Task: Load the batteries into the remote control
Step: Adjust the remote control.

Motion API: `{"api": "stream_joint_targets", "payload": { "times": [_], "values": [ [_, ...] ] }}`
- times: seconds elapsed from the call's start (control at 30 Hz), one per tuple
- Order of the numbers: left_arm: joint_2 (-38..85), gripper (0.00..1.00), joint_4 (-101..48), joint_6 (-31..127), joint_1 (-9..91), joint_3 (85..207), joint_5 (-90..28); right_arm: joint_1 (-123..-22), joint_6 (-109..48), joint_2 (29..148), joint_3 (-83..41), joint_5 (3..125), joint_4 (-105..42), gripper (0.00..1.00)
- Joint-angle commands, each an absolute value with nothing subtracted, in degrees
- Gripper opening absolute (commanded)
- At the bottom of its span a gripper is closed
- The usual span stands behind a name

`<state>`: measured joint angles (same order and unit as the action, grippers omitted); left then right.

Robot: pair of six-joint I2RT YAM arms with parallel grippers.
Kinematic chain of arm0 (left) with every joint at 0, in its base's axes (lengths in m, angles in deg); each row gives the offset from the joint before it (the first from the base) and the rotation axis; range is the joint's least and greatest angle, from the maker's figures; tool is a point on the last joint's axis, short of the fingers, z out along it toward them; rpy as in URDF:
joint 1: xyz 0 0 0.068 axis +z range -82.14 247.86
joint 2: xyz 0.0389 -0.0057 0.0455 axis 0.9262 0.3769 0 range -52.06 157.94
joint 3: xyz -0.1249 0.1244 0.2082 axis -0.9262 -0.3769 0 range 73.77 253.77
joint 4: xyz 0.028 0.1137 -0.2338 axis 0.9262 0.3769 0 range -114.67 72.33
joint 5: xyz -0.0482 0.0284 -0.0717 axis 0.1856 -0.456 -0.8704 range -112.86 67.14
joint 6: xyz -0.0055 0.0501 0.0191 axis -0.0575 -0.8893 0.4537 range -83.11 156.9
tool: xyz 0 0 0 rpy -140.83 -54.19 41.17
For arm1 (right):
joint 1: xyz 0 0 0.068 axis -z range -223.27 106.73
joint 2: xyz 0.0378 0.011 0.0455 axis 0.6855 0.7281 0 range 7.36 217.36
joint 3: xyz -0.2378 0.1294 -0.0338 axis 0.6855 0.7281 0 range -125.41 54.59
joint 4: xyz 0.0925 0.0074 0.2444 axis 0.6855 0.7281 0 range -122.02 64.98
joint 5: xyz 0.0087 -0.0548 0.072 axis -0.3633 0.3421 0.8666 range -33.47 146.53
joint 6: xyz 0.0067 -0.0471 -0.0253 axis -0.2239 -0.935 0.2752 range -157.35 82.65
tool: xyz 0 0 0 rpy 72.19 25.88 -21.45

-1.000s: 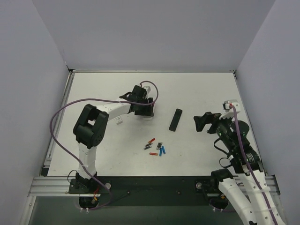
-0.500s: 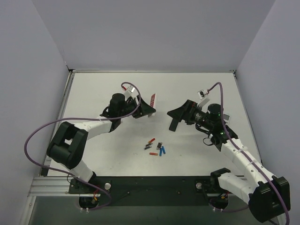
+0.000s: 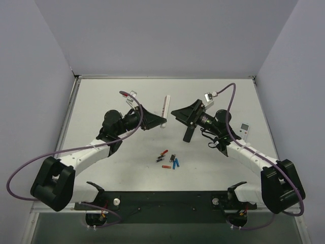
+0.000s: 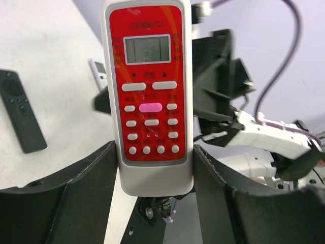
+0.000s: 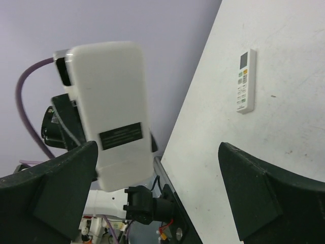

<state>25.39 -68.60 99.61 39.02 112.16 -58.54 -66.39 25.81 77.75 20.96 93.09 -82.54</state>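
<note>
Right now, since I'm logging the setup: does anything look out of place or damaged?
Nothing damaged. One oddity: the remote stands on end in the left gripper, clear of the table, while the batteries lie loosely scattered.

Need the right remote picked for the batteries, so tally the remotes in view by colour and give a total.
red-faced white remote: 1
black remote: 1
slim white remote: 1
Total: 3
</note>
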Motion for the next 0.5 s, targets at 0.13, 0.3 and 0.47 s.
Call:
{"api": "stream_joint_targets", "payload": {
  "times": [0.13,0.3,0.47],
  "values": [
    [16.8,0.28,-67.8,96.2,37.6,112.4,-58.6,-70.2,32.5,83.6,18.3,96.9,-104.3,0.98],
    [16.1,0.28,-69.3,98.0,37.6,111.4,-57.9,-70.4,38.1,86.9,18.6,97.6,-114.0,0.95],
    [15.0,0.27,-69.1,98.3,37.8,111.1,-56.9,-70.8,39.7,88.1,18.6,97.8,-118.7,0.94]
  ]
}}
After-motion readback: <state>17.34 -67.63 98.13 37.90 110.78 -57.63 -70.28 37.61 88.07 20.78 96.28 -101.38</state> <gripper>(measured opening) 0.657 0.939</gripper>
